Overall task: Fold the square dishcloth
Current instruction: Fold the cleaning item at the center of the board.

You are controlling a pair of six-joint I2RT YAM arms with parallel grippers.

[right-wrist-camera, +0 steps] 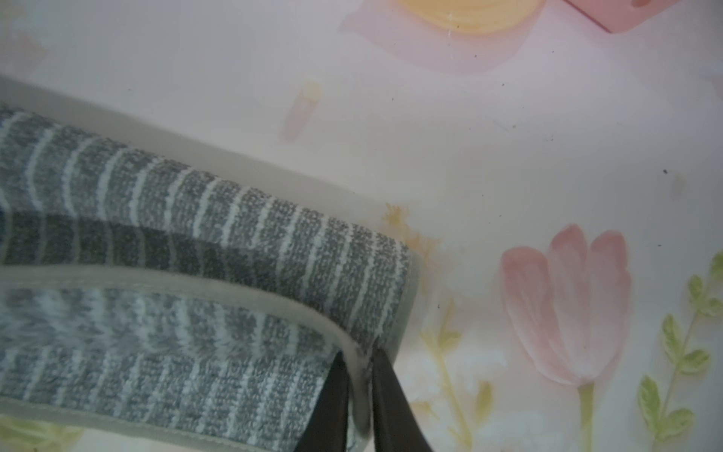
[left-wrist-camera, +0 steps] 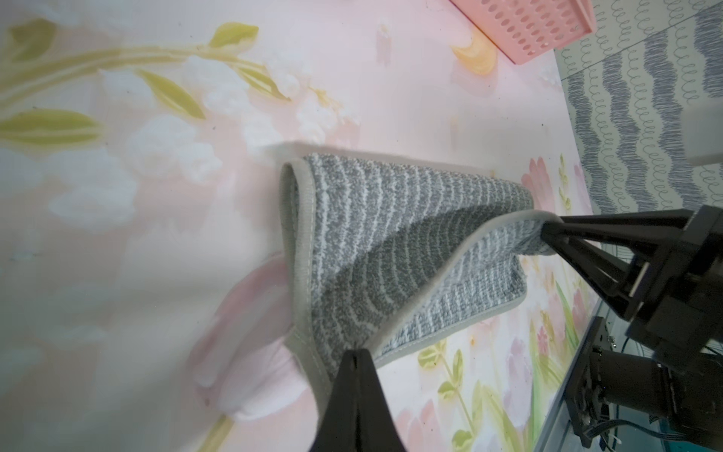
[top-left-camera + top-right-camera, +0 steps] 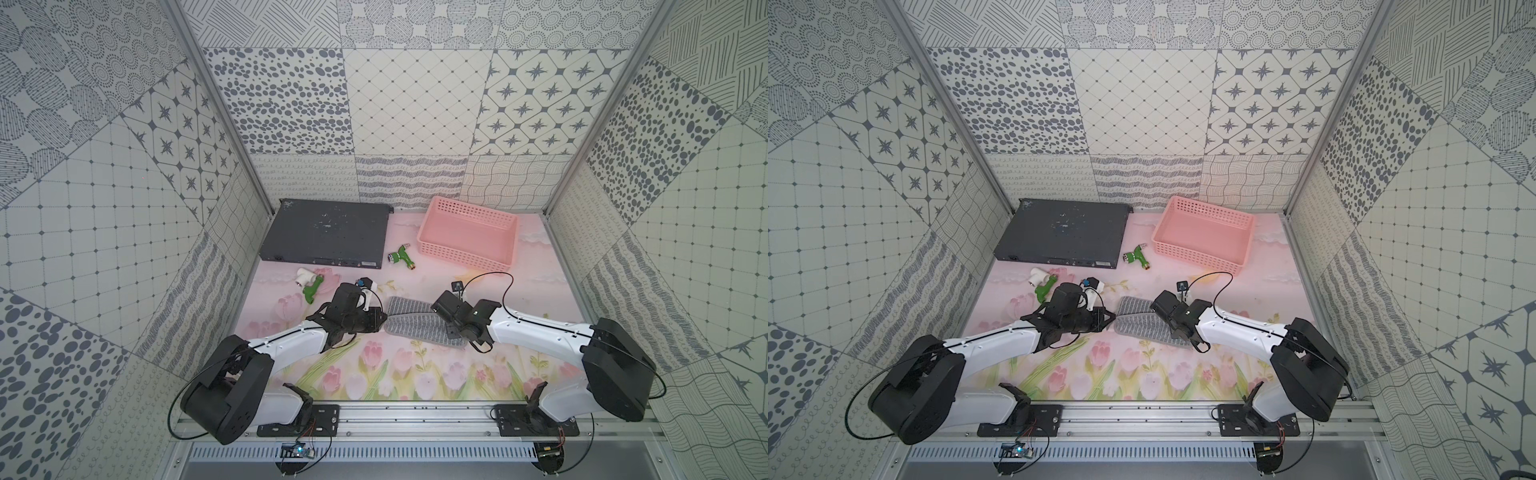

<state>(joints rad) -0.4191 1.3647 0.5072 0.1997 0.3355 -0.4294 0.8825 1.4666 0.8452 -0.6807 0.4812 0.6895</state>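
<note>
The hem of the doubled-over dishcloth is pinched by the right gripper over a flowered tabletop.

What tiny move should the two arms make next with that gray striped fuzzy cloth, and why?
Probably lower both held corners and let go. The gray striped fuzzy square dishcloth is already doubled over, but the left gripper and right gripper each pinch a hem corner of the upper layer, which tents above the lower layer instead of lying flat.
</note>
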